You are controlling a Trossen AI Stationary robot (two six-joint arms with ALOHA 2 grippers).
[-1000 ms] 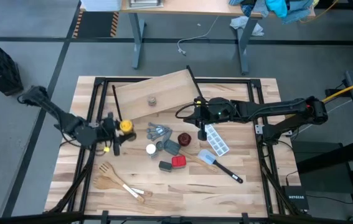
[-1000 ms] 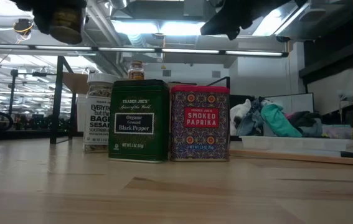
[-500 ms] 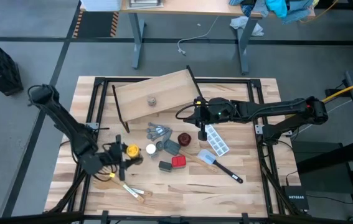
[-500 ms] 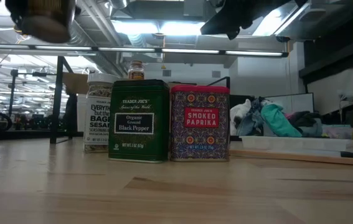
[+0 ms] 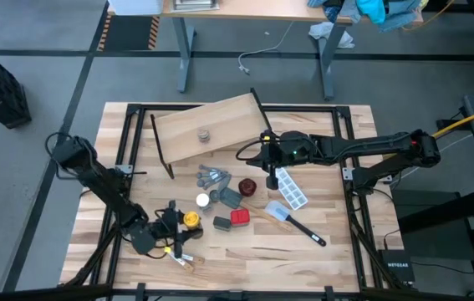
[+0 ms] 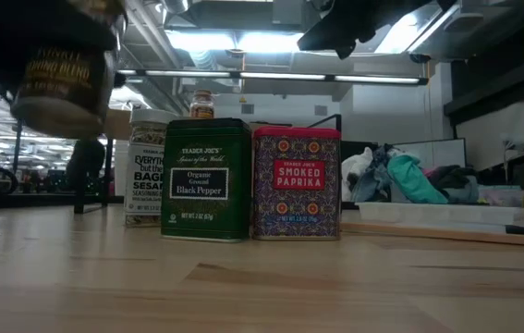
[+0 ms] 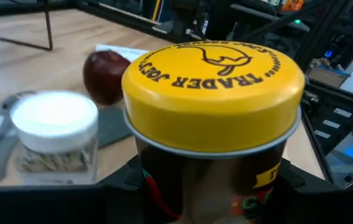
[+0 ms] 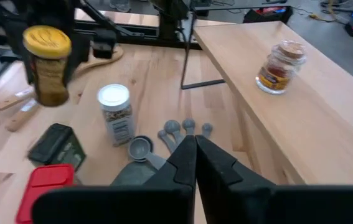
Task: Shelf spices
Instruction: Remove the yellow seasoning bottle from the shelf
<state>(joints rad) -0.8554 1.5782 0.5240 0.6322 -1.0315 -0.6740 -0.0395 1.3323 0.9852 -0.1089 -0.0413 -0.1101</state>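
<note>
The yellow-capped jar (image 5: 191,219) is seen from above clamped in the left gripper (image 5: 180,224) near the front-left of the table (image 5: 337,251), well apart from the shelf (image 5: 220,125) at the far edge, where only the tiny grey-brown jar (image 5: 204,134) stands. The white-capped jar (image 5: 203,201), dark grey square tin (image 5: 223,222) and red square tin (image 5: 240,217) are left on the tabletop near its middle, beside the grey measuring spoons (image 5: 213,176) and the round dark-red thing (image 5: 247,186). The right gripper (image 5: 267,165) is held over the middle of the table, just off the shelf's right end.

At table level, the yellow-capped jar (image 6: 63,79) is shown hanging clear of the wood, in front of the white-capped jar (image 6: 146,166) and the two tins, labelled black pepper (image 6: 204,180) and smoked paprika (image 6: 296,183).

From the left wrist, the yellow cap (image 7: 213,93) is shown filling the frame, the dark fingers pressed on the jar's body below it; the white-capped jar (image 7: 55,137) is close beside.

From the right wrist, the fingers (image 8: 185,165) are shown closed together on nothing, above the spoons (image 8: 176,132).

A short lowering to the tabletop is judged to remain: the jar could slip from its low grip, or the white-capped jar could be knocked over on the way down.
</note>
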